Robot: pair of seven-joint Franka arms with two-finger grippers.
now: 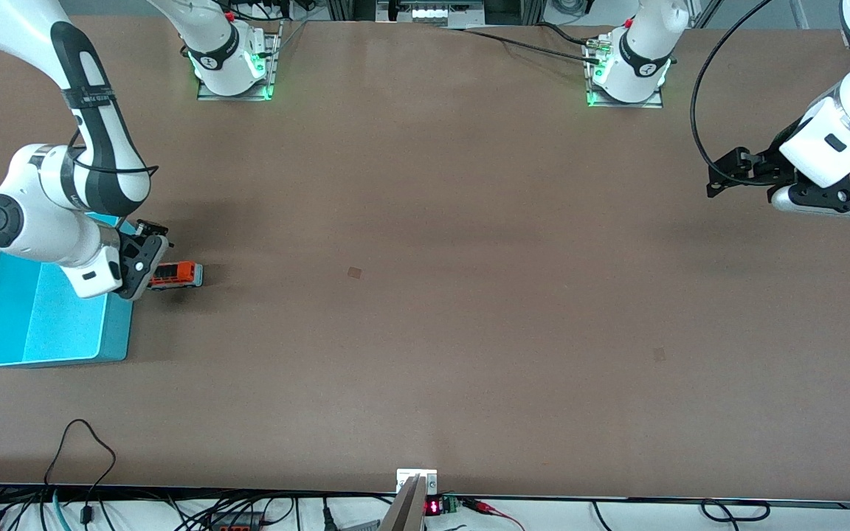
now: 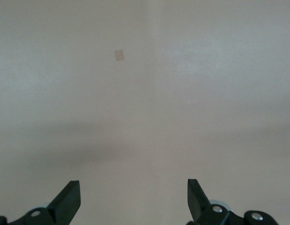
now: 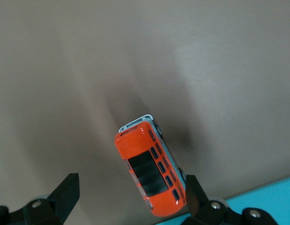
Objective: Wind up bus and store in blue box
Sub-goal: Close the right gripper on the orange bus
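Note:
The orange bus (image 1: 174, 274) stands on the table beside the blue box (image 1: 41, 324), on the box's side toward the left arm's end. My right gripper (image 1: 150, 274) is low over the end of the bus nearest the box, and it is open. In the right wrist view the bus (image 3: 152, 171) lies slanted between the open fingers of the right gripper (image 3: 131, 183), close to one fingertip (image 3: 194, 187). A corner of the blue box (image 3: 276, 197) shows there too. My left gripper (image 1: 716, 181) waits open and empty over the left arm's end of the table (image 2: 133, 187).
The right arm's wrist hangs over part of the blue box. A small square patch (image 1: 354, 272) marks the middle of the brown table and another, fainter one shows in the left wrist view (image 2: 119, 55). Cables lie along the table's edge nearest the front camera.

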